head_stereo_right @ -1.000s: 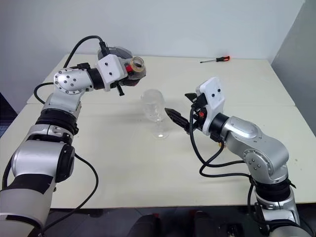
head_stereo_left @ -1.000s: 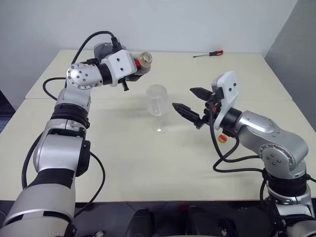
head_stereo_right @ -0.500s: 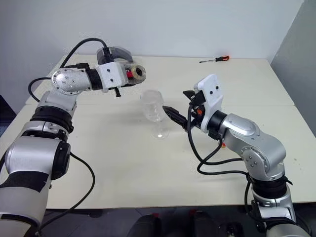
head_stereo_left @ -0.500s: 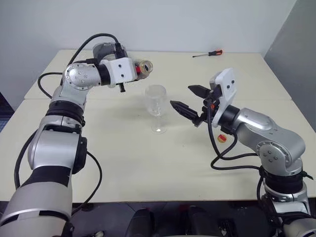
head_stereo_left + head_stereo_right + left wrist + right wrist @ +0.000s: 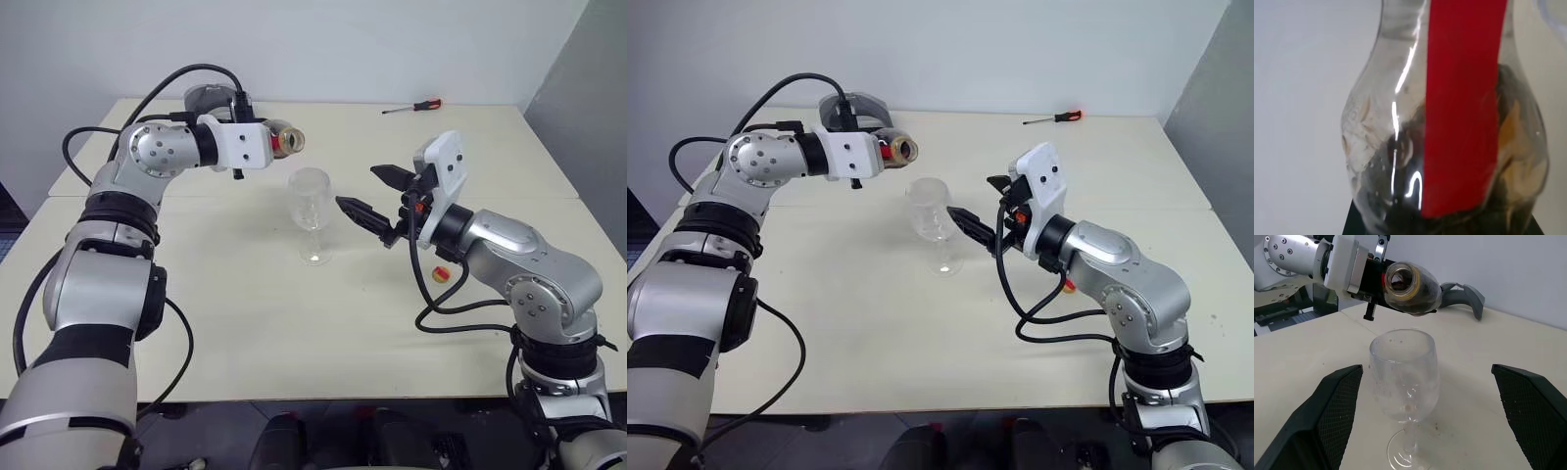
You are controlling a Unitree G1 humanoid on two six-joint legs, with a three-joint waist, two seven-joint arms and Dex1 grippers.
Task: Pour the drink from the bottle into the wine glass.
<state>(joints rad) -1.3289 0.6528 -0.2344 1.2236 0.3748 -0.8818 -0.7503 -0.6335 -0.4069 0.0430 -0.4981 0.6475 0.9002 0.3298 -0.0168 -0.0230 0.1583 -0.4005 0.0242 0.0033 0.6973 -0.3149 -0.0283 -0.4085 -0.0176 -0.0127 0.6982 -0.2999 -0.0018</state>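
bottle (image 5: 1409, 290): held up in the air by the left gripper (image 5: 263, 145), lying almost flat, open mouth aimed twd the glass. No cap on it. Mouth sits above & a bit behind the glass rim, not over the middle yet.
drink (image 5: 1400, 161): dark brown, low in the fat part of the bottle. None in the glass yet, I think.
wine glass (image 5: 311, 213): stands upright on the table (image 5: 294, 323), btw the two arms. Looks empty, w/ a few specks inside.
left gripper: fingers pressed tight on the bottle's fat body.
right gripper (image 5: 372, 196): fingers spread wide, holding nothing, just beside the glass bowl, one finger each side in the wrist view, not touching.
how bottle will handle: thin plastic, light, prob. squishy. Squeeze too hard & drink may spurt. Best hold is the round body, as now.
how glass will handle: thin, breaks easy, tall on a skinny stem so it tips easy. Smooth & slippy. Best hold is low on the bowl or the stem, softly.
other stuff: screwdriver (image 5: 411, 106) far back on the table; small red-yellow thing (image 5: 442, 274) under the right arm, maybe the cap, can't tell.
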